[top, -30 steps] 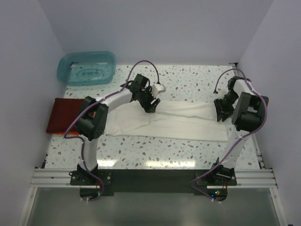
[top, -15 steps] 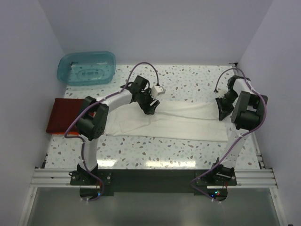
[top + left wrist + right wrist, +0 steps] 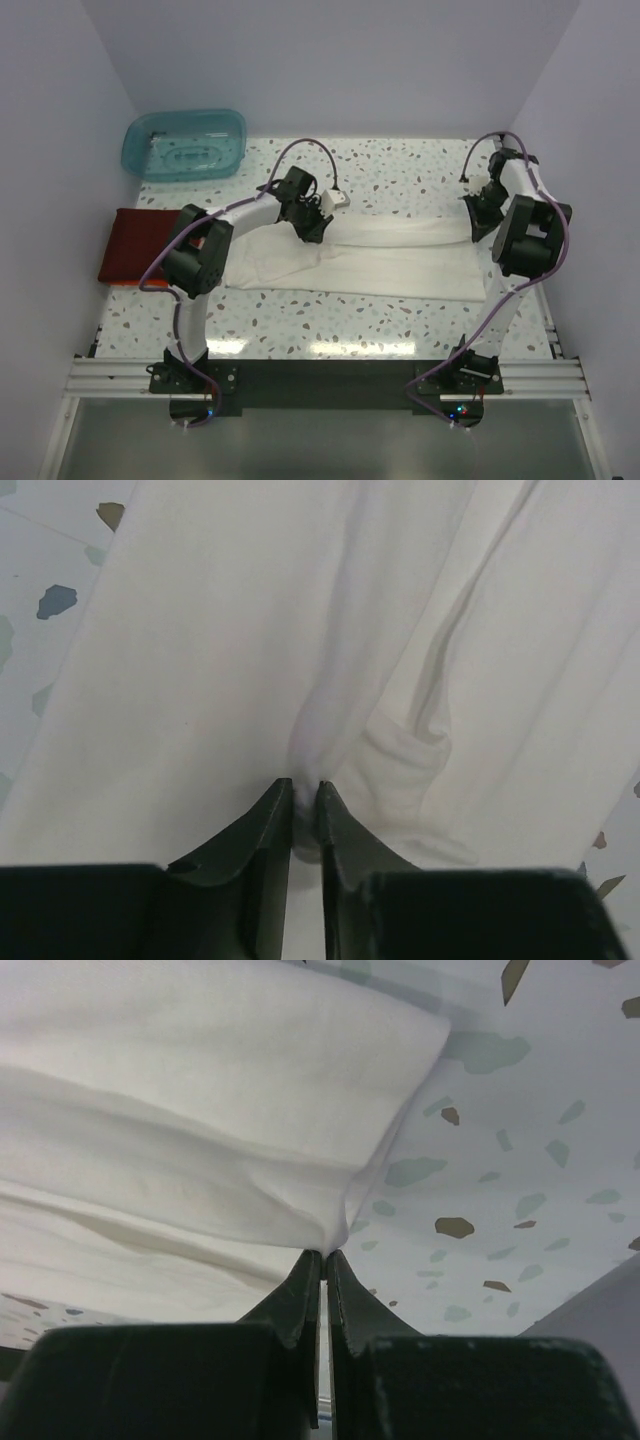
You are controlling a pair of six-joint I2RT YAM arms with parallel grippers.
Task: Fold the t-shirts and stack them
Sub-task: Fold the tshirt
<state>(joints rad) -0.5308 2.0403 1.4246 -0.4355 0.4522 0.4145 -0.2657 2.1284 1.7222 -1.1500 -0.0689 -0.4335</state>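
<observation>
A large cream-white t-shirt (image 3: 390, 262) lies in a long folded band across the middle of the table. My left gripper (image 3: 314, 230) is left of its middle, shut on a pinched fold of the white cloth (image 3: 200, 660); the left wrist view shows the cloth bunched between the left gripper (image 3: 305, 792) fingertips. My right gripper (image 3: 478, 224) is at the shirt's far right end. The right wrist view shows the right gripper (image 3: 325, 1254) shut on the cloth's edge (image 3: 200, 1080), lifting it a little. A dark red folded t-shirt (image 3: 135, 245) lies at the left, with a thin orange edge (image 3: 122, 285) under it.
A translucent teal tub (image 3: 185, 145) stands at the back left corner. Speckled table top (image 3: 400, 170) shows behind the shirt and in front of it. Walls close in on the left, back and right.
Both grippers have closed on the white shirt. The right gripper has moved toward the back, drawing the right end with it. The left gripper has shifted slightly down.
</observation>
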